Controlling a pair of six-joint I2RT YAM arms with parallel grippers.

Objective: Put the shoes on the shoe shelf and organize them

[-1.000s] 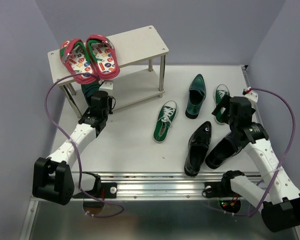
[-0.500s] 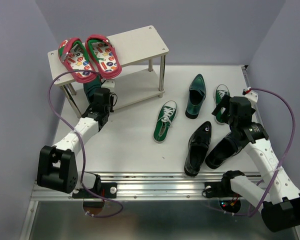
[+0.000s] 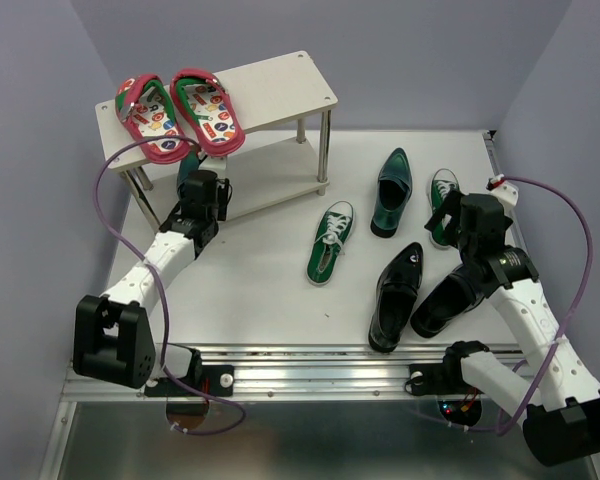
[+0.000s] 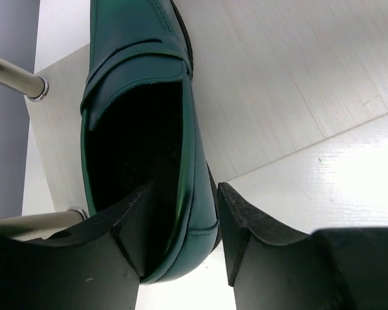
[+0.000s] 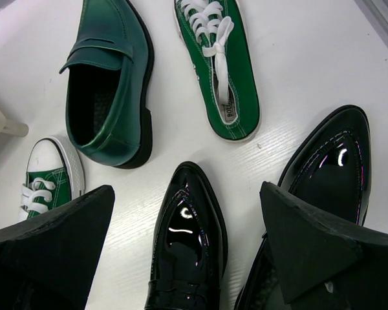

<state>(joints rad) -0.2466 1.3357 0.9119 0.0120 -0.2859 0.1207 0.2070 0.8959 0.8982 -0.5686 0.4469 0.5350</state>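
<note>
My left gripper (image 4: 184, 194) is opening around the heel wall of a glossy teal dress shoe (image 4: 136, 77), one finger inside it and one outside. The shoe lies on the lower board (image 4: 278, 77) of the shoe shelf (image 3: 280, 85); in the top view only a sliver of it (image 3: 185, 166) shows under the top board. My right gripper (image 5: 187, 194) is wide open and empty above the toe of one black dress shoe (image 5: 187, 252), beside the other black shoe (image 5: 330, 174). The second teal shoe (image 3: 390, 192) and two green sneakers (image 3: 330, 242) (image 3: 442, 205) lie on the table.
Red flip-flops (image 3: 145, 118) (image 3: 208, 110) lie on the left half of the shelf's top board. A silver shelf leg (image 4: 16, 74) stands just left of the shoe on the lower board. The black shoes (image 3: 395, 295) (image 3: 450, 300) lie near the table's front edge.
My left arm has pushed forward toward the shelf, carrying the teal shoe further under the top board onto the lower board. The right arm has not moved.
</note>
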